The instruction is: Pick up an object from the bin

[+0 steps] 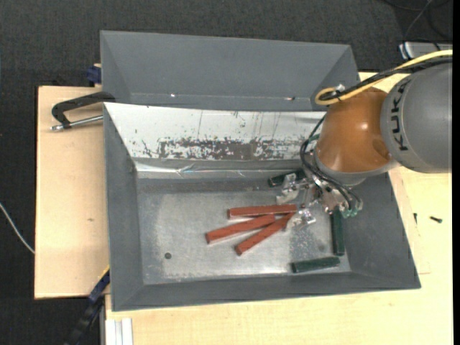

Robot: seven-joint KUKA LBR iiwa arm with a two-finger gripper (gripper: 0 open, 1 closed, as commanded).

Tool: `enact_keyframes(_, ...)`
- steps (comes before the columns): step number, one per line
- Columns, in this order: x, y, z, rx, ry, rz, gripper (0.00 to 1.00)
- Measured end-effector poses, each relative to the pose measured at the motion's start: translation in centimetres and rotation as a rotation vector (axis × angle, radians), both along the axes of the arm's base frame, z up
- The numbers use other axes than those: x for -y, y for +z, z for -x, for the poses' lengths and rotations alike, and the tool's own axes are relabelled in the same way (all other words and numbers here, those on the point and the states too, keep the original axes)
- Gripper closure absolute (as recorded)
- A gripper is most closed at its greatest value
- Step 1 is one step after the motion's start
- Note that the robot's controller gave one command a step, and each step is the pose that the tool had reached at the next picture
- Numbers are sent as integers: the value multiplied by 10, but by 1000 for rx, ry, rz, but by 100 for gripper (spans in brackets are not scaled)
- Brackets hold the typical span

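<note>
My gripper [298,203] is low over the right middle of the bin floor, its two metal fingertips apart and open. They stand above and below the right ends of three red-brown flat sticks. The top stick [259,211] lies nearly level. The middle stick [241,230] and the lower stick [260,240] slant down to the left, so the three fan out from the gripper. Whether a fingertip touches a stick I cannot tell. A dark green stick [336,235] stands lengthwise just right of the gripper.
Another dark green stick [314,265] lies flat by the bin's front wall at the right. A short dark green piece [277,180] sits near the back wall, left of the wrist. The arm's orange cover overhangs the right back corner.
</note>
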State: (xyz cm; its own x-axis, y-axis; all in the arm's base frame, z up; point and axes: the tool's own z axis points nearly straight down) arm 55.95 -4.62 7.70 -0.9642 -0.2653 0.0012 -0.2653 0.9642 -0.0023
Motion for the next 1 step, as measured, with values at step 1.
enact_keyframes(1, 0, 0, 0, 0, 0, 0, 100)
